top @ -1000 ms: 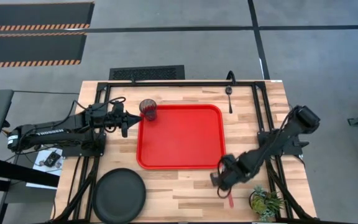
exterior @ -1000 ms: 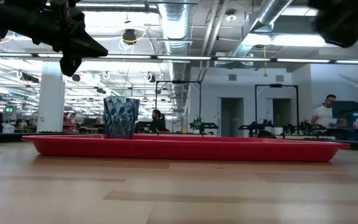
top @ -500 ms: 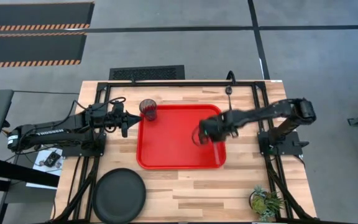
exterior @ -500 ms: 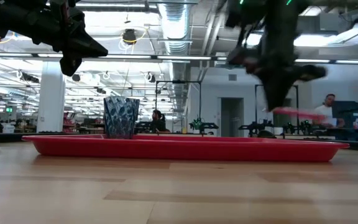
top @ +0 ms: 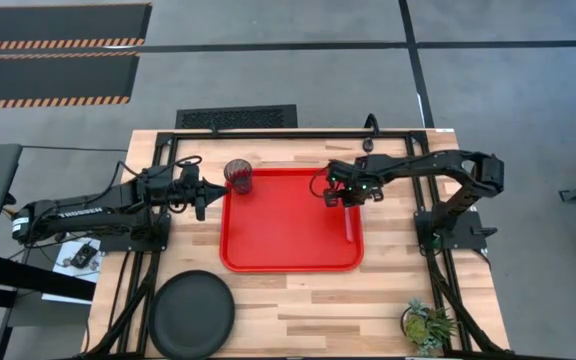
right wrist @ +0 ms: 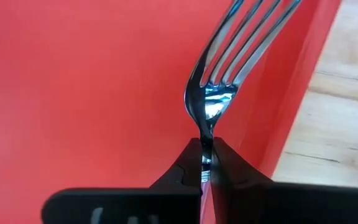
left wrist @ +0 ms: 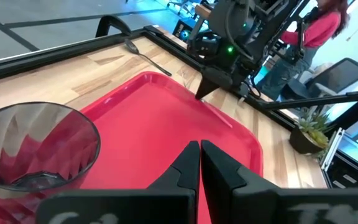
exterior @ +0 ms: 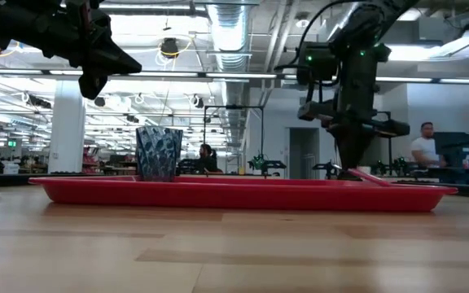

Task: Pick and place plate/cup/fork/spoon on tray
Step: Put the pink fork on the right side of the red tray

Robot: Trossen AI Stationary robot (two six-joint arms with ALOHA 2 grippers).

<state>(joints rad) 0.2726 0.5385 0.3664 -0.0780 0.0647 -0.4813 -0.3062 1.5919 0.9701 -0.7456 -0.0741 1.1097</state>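
The right claw (top: 345, 196) reaches over the far right part of the tray (top: 278, 235), its two dark fingers (right wrist: 188, 165) pinched on the neck of the fork (right wrist: 229, 59), just below the silver head. In the right wrist view the four bright metal tines fan away from the fingers over the red tray floor, close to the tray's raised right rim, with pale wood of the bench (top: 298, 310) beyond. From above, the fork's red handle (top: 349, 222) shows as a thin strip running from the claw toward the near right corner of the tray, along the right rim (red on red, so it is hard to pick out). In the low view the handle slants down to the tray surface under the claw. The cup (top: 237, 175), a small dark see-through tumbler with a faceted wall, stands upright in the far left corner of the tray. The left claw (top: 201, 203) hovers just left of the tray beside the cup, fingers pressed together and holding nothing. The plate (top: 191, 314), round and matte black, lies on the bench near its front left corner, apart from the tray. The spoon (top: 369, 158), slim with a dark handle, lies on the bench beyond the tray's far right corner.
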